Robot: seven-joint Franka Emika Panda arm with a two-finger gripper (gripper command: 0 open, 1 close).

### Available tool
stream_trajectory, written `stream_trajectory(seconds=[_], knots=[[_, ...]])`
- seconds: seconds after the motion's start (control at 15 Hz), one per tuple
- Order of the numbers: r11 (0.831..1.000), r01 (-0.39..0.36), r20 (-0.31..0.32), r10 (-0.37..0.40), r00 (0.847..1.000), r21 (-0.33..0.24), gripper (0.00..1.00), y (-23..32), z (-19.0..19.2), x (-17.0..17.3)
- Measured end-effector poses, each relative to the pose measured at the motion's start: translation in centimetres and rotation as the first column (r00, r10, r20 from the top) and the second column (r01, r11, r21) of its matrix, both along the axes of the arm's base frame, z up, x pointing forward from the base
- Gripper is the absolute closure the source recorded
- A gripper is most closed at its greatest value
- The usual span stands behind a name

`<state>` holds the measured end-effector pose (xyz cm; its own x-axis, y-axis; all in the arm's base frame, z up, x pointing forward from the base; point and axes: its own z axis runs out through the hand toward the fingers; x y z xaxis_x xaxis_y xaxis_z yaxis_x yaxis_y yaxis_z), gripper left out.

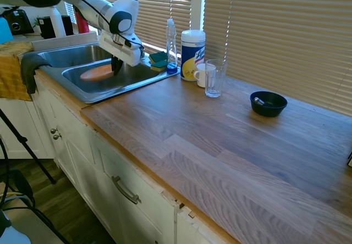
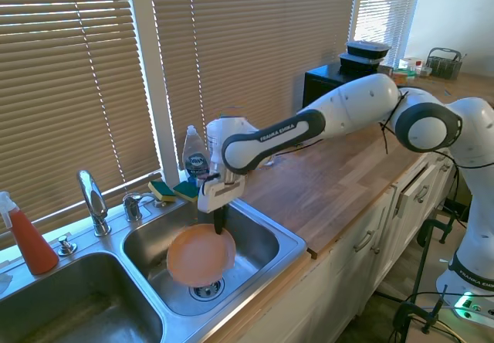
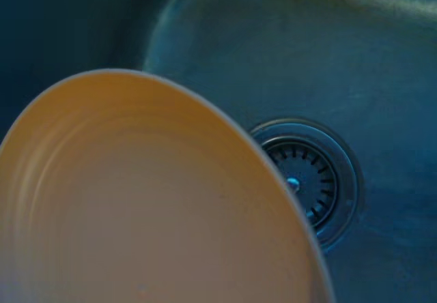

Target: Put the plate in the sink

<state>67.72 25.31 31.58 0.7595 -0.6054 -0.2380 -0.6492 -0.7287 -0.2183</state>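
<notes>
Inside the basin of the sink [image 2: 287, 241] nearest the long counter [image 1: 220, 145], the pincer [image 2: 219, 223] hangs low and is clamped on the upper edge of the plate [image 2: 201, 256], which tilts below it over the basin floor. In the wrist view the plate [image 3: 143, 200] covers much of the frame, and the drain [image 3: 307, 177] shows just past its rim, partly covered by it. Whether the plate's lower edge touches the steel cannot be told from any view. The basin walls stand apart from the plate on all sides, with the most open room toward the counter-side wall; the divider to the second basin [image 2: 69, 304] lies on the far side of the plate from the pincer. Behind the pincer, on the sink's back ledge, sit the sponges [image 2: 174, 191], a dish soap bottle [image 2: 194, 157] and the faucet [image 2: 93, 200]. A red spray bottle [image 2: 27, 235] stands beyond the second basin, cut off at the picture's edge. Well away along the counter are a wipes canister [image 1: 192, 46], a white mug [image 1: 202, 75], a clear glass [image 1: 214, 78] and a dark bowl [image 1: 268, 103]. The fingertips are dark against the plate and hard to separate.
</notes>
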Motion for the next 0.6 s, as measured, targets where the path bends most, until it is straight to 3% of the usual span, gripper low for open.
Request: stream_trajectory(seconds=[0.4,0.47,0.6], knots=[[0.998,0.002,-0.046,-0.005,0.999,-0.064,1.0,2.6,-6.5,1.0],[0.998,0.003,-0.051,-0.007,0.999,-0.065,0.0,2.7,-6.9,1.1],[0.998,0.001,-0.061,-0.005,0.998,-0.065,0.0,2.8,-7.1,1.3]])
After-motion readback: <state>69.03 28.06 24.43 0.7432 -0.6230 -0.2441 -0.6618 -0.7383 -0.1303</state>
